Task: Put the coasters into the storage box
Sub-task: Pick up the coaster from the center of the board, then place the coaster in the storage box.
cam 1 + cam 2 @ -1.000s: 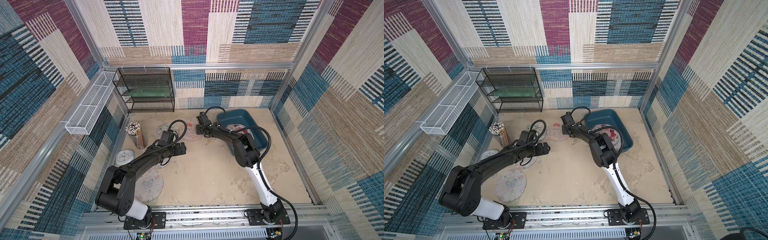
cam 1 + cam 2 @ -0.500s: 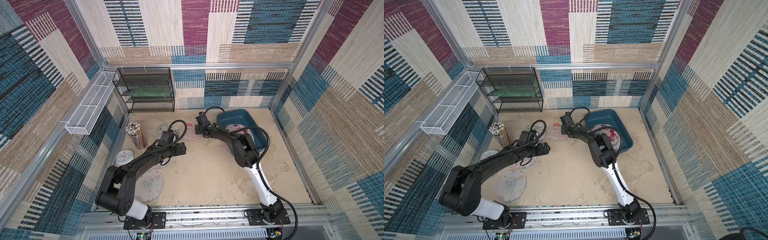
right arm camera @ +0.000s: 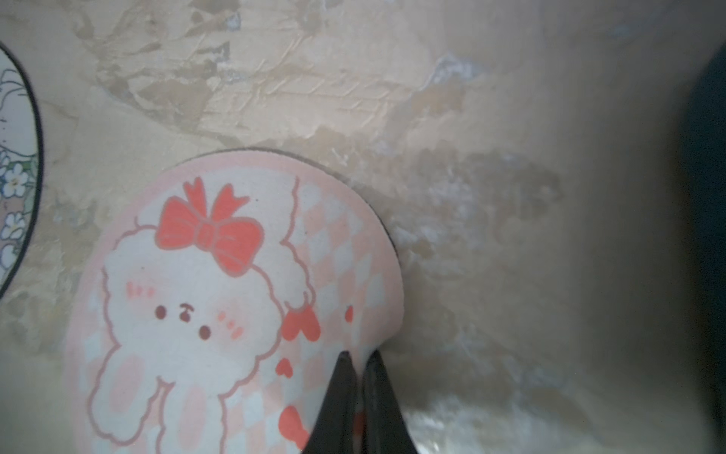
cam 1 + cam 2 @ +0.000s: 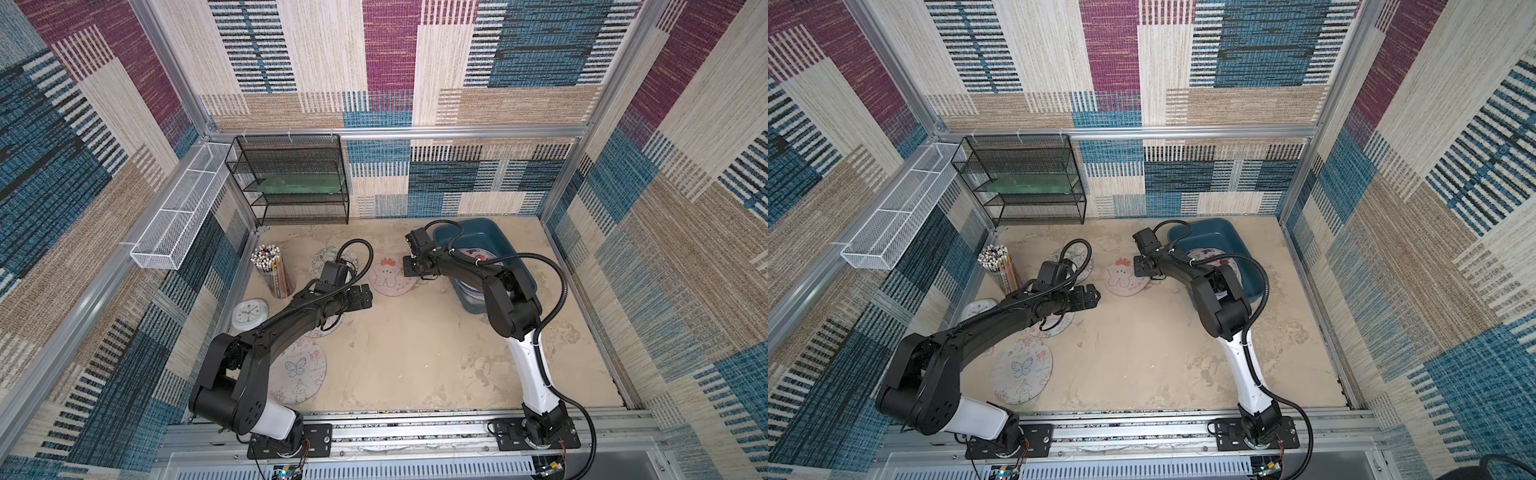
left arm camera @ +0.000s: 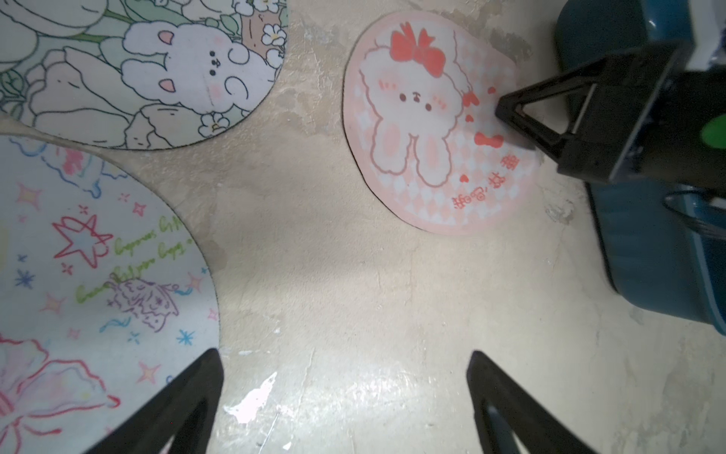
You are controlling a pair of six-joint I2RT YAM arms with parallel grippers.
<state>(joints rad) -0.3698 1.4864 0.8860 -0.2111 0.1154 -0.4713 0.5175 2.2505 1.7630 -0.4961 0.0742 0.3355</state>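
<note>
A pink coaster (image 4: 390,277) (image 3: 220,314) with a white bunny and red bow lies on the floor left of the teal storage box (image 4: 500,239) (image 4: 1223,228). My right gripper (image 3: 359,355) (image 4: 409,271) is shut on this coaster's rim nearest the box. The box holds at least one coaster (image 4: 473,254). My left gripper (image 5: 345,361) (image 4: 365,297) hangs open over bare floor, holding nothing. Around it lie a green bunny coaster (image 5: 137,67), a star-printed coaster (image 5: 98,275) and a butterfly coaster (image 4: 297,370).
A cup of pencils (image 4: 272,270) and a pale-blue clock (image 4: 249,314) stand by the left wall. A black wire-mesh rack (image 4: 291,183) is at the back left. A long white mesh tray (image 4: 178,216) hangs on the left wall.
My right gripper has closed onto the pink coaster's rim. The left arm has not moved.
</note>
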